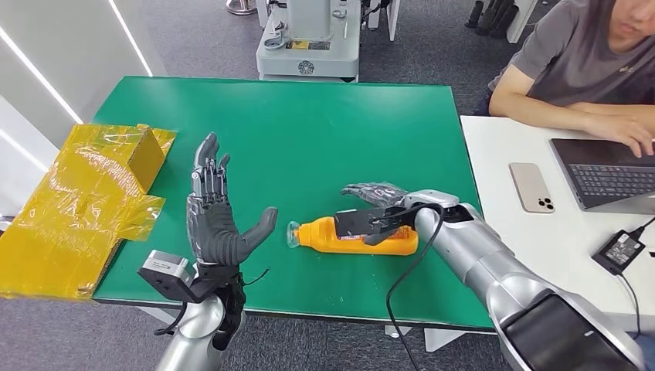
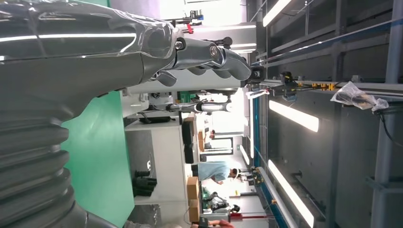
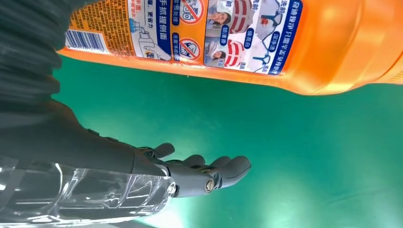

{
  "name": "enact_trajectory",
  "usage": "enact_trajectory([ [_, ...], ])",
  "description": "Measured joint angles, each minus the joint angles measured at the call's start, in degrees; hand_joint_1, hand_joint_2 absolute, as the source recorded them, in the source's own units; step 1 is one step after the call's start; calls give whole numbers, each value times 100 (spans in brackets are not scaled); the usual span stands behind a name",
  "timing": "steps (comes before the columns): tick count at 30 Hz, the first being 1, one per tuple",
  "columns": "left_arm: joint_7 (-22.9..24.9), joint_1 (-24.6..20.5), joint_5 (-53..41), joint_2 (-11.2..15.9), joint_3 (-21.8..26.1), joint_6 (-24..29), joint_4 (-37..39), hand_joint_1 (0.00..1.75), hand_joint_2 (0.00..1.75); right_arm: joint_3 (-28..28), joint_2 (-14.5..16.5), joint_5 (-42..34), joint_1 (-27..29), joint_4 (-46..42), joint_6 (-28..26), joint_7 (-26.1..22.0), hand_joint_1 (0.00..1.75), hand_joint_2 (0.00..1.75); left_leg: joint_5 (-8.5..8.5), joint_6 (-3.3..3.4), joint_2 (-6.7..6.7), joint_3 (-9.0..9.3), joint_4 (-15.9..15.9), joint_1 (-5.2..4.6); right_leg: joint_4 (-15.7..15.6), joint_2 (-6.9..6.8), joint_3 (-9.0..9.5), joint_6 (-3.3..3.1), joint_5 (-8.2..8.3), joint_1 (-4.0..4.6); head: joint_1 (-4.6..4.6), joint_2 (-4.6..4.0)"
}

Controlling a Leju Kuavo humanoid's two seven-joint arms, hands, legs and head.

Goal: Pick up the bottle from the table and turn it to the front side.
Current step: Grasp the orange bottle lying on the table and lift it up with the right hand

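Observation:
An orange bottle (image 1: 320, 234) lies on its side on the green table (image 1: 309, 131), its clear cap pointing toward my left hand. In the right wrist view its printed label with a barcode (image 3: 199, 28) faces the camera. My right hand (image 1: 375, 207) hovers over the bottle's far side, fingers (image 3: 204, 173) stretched out above the cloth with a gap of green between them and the bottle (image 3: 332, 42); it holds nothing. My left hand (image 1: 216, 224) stands raised and open left of the cap, fingers (image 2: 209, 54) up, thumb out toward the bottle.
A yellow-taped cardboard box (image 1: 85, 193) sits at the table's left edge. A white table to the right carries a phone (image 1: 531, 186), a laptop (image 1: 610, 174) and a charger (image 1: 620, 249), where a person (image 1: 587, 62) types. A grey machine (image 1: 309, 39) stands beyond the far edge.

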Motion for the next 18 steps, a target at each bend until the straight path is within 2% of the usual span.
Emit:
enact_trajectory([
  [6, 21, 0, -9, -4, -1, -40, -11, 0, 175, 70, -7, -48, 66, 59, 63, 238, 0, 175, 0, 0, 0, 2, 1, 0, -2, 0, -1, 0, 0, 0, -1, 0],
  [18, 29, -11, -9, -4, 1, -52, -13, 0, 175, 258, -23, -44, 266, 245, 2, 326, 0, 175, 0, 0, 2, 3, 1, 0, -1, 3, -1, 0, 0, 0, -1, 0],
])
